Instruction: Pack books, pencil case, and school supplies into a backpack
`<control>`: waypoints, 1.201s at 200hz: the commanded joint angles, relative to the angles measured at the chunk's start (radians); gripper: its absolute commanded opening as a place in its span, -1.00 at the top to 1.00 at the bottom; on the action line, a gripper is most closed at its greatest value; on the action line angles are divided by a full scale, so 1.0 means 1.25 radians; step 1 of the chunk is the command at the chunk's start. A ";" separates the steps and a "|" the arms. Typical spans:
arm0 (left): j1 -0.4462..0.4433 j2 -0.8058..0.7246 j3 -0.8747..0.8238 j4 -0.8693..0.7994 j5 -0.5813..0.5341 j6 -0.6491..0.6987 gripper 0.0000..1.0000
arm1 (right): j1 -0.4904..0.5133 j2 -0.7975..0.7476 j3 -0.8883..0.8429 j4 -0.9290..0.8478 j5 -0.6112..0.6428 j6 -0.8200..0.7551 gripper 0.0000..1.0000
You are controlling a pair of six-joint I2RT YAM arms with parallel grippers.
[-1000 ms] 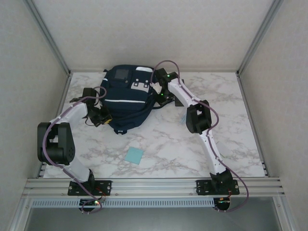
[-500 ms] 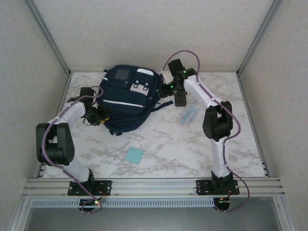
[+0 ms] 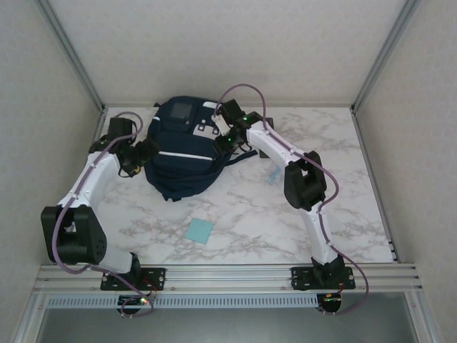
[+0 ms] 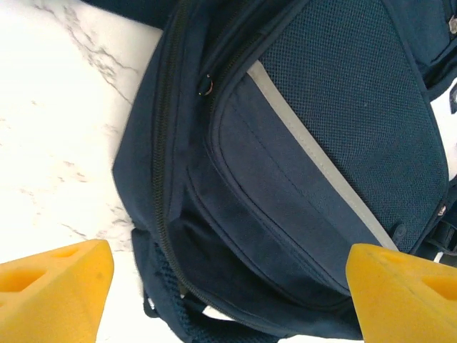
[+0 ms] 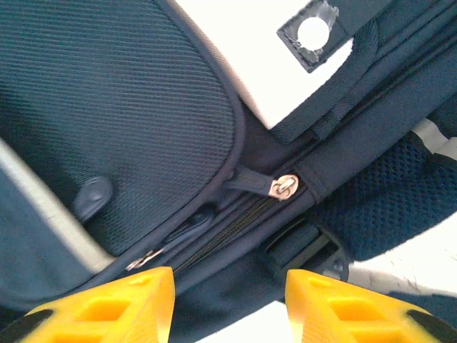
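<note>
The navy backpack lies at the back middle of the table, white stripes up. My left gripper hovers at its left side, open wide; in the left wrist view its yellow fingertips frame the backpack's zipped side. My right gripper is over the bag's right edge, open, with a closed zipper and its metal pull just beyond the fingertips. The light-blue square pad lies on the marble near the front. The clear bluish packet peeks out beside the right arm. A dark rectangular item is partly hidden behind the right arm.
Grey walls and aluminium posts enclose the marble table. The backpack's dark straps trail to its right under the right arm. A mesh strap shows in the right wrist view.
My left gripper opened from shut and pulled back along the bag's left side. My right gripper swung out to the right, then returned left onto the bag's right edge.
</note>
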 commanded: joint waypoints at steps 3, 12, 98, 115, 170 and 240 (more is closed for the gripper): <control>-0.027 0.035 -0.053 0.068 0.004 -0.094 -0.68 | -0.003 0.049 0.045 0.019 0.039 0.002 0.09; -0.031 0.046 -0.061 0.079 0.001 -0.101 -0.68 | 0.001 0.065 0.053 0.031 0.051 0.001 0.09; -0.025 0.109 -0.099 0.106 0.010 -0.096 -0.70 | 0.007 0.201 0.114 0.081 0.119 0.168 -0.21; -0.019 0.125 -0.094 0.111 0.014 -0.095 -0.70 | 0.008 0.215 0.123 0.064 0.120 0.246 0.29; 0.003 0.173 -0.045 0.119 -0.012 -0.084 -0.70 | -0.021 0.112 -0.089 0.164 -0.051 0.565 0.78; 0.026 0.277 0.092 0.110 -0.031 -0.072 -0.70 | 0.007 -0.074 -0.347 0.286 -0.147 0.652 0.67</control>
